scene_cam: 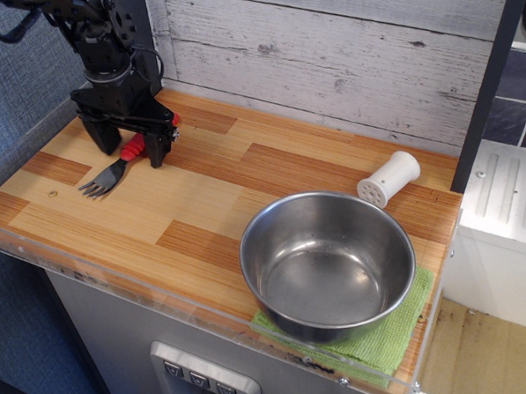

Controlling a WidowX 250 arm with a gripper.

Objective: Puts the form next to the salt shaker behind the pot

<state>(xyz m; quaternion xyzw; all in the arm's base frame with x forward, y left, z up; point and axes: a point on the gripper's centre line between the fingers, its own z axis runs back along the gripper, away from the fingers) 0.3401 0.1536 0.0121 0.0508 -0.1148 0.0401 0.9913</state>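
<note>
A wooden counter [201, 191] runs in front of a whitewashed plank wall [344, 51]. At the near right the pot [327, 262] sits on a green cloth [390, 340]. The black gripper [133, 148] stands at the far left with its jaws spread, one finger on each side of the fork's [113, 169] red handle, gripping nothing. The fork lies flat, tines pointing near-left. The salt shaker [388, 178] lies on its side just behind the pot.
</note>
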